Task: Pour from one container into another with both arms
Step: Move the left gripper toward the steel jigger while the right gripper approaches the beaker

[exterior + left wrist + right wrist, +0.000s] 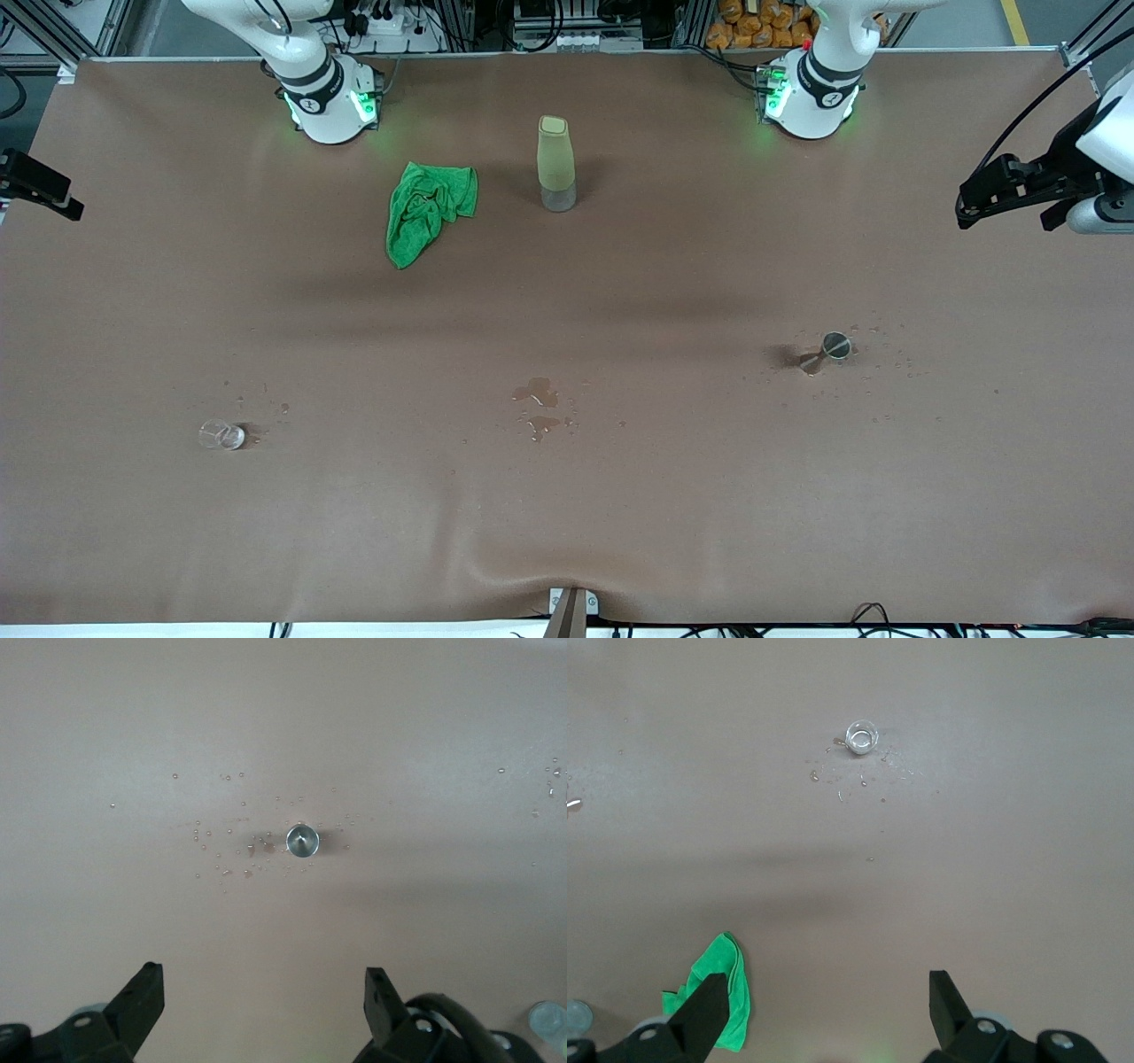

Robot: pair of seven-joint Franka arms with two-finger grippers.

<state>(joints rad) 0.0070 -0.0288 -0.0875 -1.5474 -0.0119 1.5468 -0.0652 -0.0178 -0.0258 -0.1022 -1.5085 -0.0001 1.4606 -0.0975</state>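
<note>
Nearest the front camera, a small clear glass cup [221,434] stands toward the right arm's end; a silver metal jigger [828,349] stands farther back toward the left arm's end, among droplets. Both grippers hover high with jaws apart: left gripper [264,997] over the jigger, right gripper [828,1001] on the glass cup's side. Each should descend straight and centred; the brown table [620,514] gives wide room between the 2 vessels.

1. Small metal jigger [831,348], standing upright toward the left arm's end, ringed by droplets.
2. Small clear glass cup [221,434], upright toward the right arm's end, nearer the front camera.
</note>
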